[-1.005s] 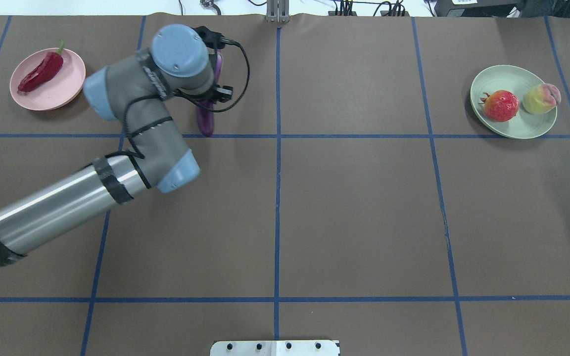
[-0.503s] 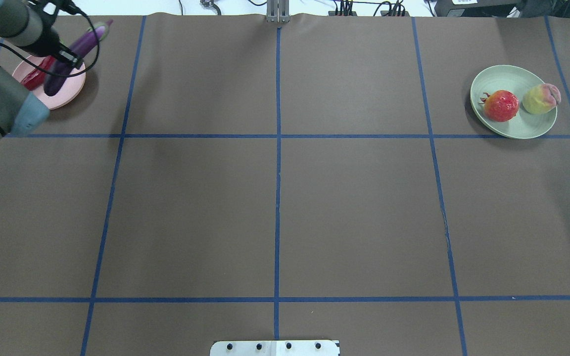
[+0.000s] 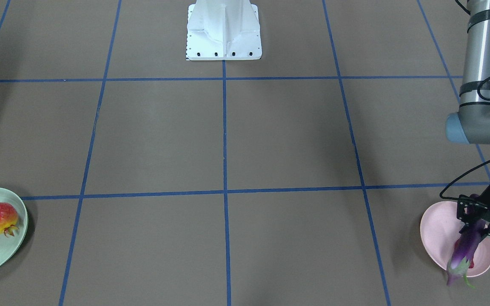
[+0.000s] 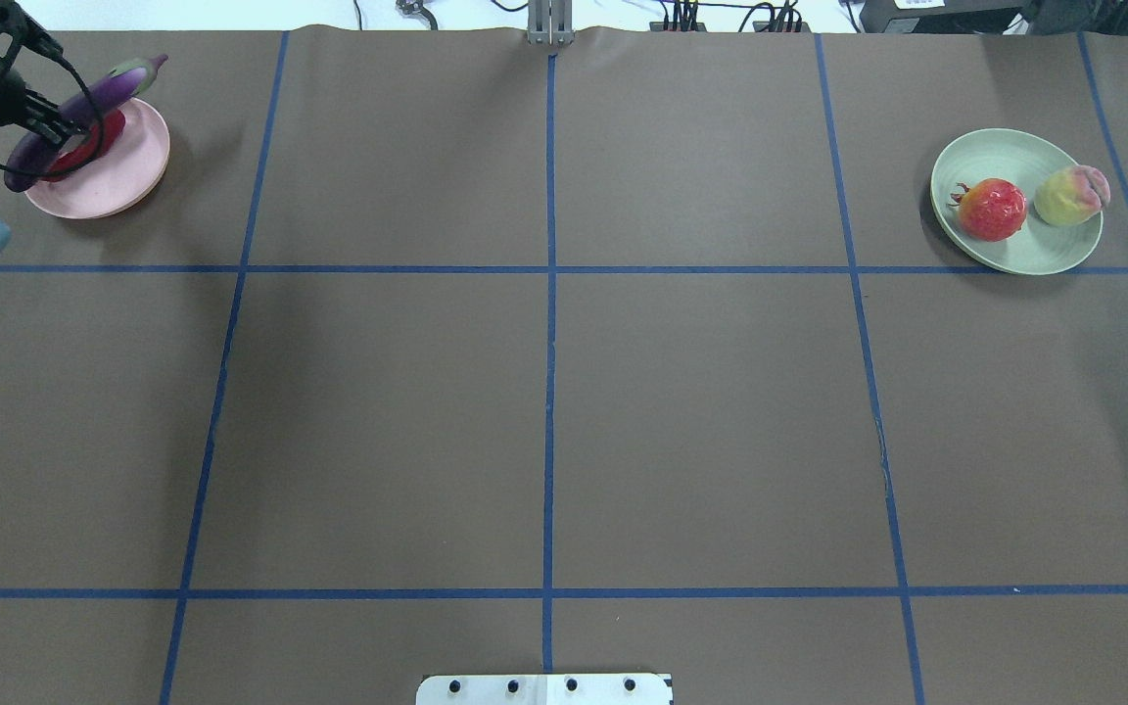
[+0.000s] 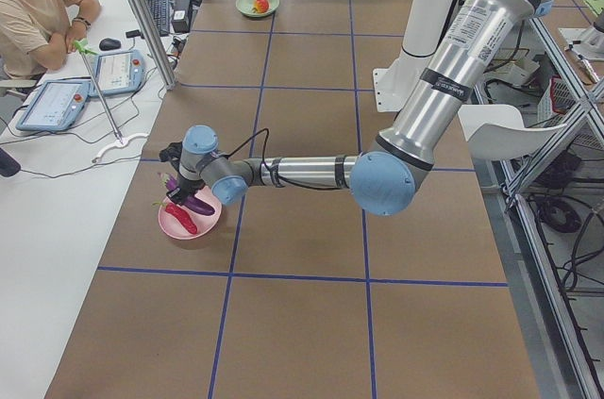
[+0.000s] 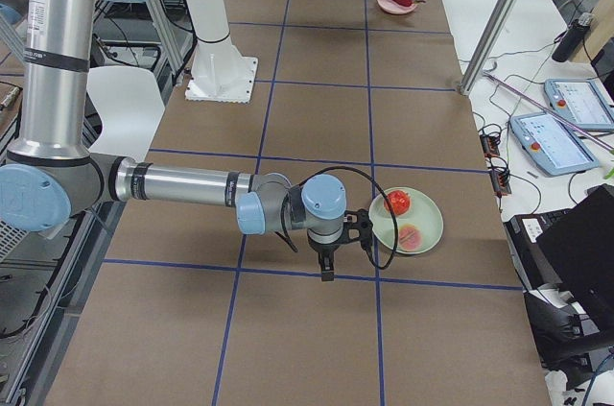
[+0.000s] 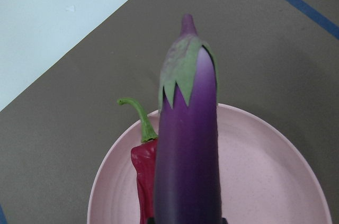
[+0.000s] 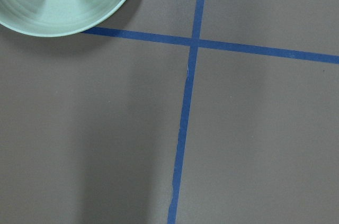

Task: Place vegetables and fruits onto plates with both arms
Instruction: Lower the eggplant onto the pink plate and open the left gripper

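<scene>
My left gripper (image 4: 11, 103) is shut on the purple eggplant (image 4: 84, 108) and holds it tilted just over the pink plate (image 4: 128, 162). The red chili (image 4: 94, 142) lies on that plate under the eggplant. The left wrist view shows the eggplant (image 7: 188, 155), the chili (image 7: 144, 176) and the plate (image 7: 265, 181). The red-and-yellow pomegranate (image 4: 992, 209) and the peach (image 4: 1071, 194) sit on the green plate (image 4: 1014, 250). My right gripper (image 6: 324, 262) hangs near the table beside the green plate (image 6: 422, 219); it is open.
The white pedestal base (image 3: 223, 29) stands at the robot's side of the table. Blue tape lines (image 4: 549, 294) cross the brown table cover. An operator (image 5: 33, 3) sits beyond the table's far side, with tablets (image 5: 57, 102) on the white ledge.
My left arm has swung left with the eggplant, from left of the table's middle to over the pink plate. The fruits and green plate have not moved.
</scene>
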### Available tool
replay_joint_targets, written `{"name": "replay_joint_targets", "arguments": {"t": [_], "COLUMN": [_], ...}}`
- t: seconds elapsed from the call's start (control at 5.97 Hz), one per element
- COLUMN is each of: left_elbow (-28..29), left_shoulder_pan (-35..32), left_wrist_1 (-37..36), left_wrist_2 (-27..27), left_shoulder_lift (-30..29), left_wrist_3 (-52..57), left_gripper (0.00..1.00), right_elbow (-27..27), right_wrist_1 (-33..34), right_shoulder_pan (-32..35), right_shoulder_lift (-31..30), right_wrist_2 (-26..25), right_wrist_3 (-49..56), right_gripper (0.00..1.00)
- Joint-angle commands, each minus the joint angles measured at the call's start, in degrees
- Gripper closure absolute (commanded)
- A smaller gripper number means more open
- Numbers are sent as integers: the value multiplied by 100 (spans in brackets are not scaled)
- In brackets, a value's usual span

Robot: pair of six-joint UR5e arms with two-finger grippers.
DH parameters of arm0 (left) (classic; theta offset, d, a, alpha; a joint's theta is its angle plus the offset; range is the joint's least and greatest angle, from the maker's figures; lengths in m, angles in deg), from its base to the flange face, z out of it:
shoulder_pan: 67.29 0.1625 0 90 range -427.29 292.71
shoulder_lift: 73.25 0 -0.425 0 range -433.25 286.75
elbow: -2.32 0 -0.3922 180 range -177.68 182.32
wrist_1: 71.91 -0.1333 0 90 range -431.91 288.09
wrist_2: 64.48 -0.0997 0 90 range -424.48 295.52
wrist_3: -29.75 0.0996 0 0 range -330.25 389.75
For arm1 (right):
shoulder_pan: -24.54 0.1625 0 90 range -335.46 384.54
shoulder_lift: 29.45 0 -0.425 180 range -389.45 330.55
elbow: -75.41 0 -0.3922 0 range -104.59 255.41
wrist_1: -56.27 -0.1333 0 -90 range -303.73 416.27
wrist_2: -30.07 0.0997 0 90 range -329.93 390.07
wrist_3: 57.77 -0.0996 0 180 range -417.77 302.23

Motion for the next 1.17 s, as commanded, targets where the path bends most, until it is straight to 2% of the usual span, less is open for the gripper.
{"name": "replay_joint_targets", "arguments": {"t": [0.0,0.34,0.5,0.67,0.84,1.01], "left_elbow": [10,-216,-297,-471,-995,-1566], "left_shoulder_pan": [138,129,7,-394,-737,-1054], "left_wrist_1": [124,46,-51,-635,-1450,-1980], "left_wrist_2": [1,27,288,804,992,985], "left_shoulder_lift": [-15,20,72,64,160,648], "left_wrist_3": [-27,-577,-598,-564,-528,-180], "left_gripper": [1,0,0,0,0,0], "right_elbow": [-14,4,4,4,4,4], "right_wrist_1": [0,0,0,0,0,0], "right_shoulder_pan": [0,0,0,0,0,0], "right_shoulder_lift": [0,0,0,0,0,0], "right_wrist_2": [0,0,0,0,0,0], "right_wrist_3": [0,0,0,0,0,8], "right_gripper": [0,0,0,0,0,0]}}
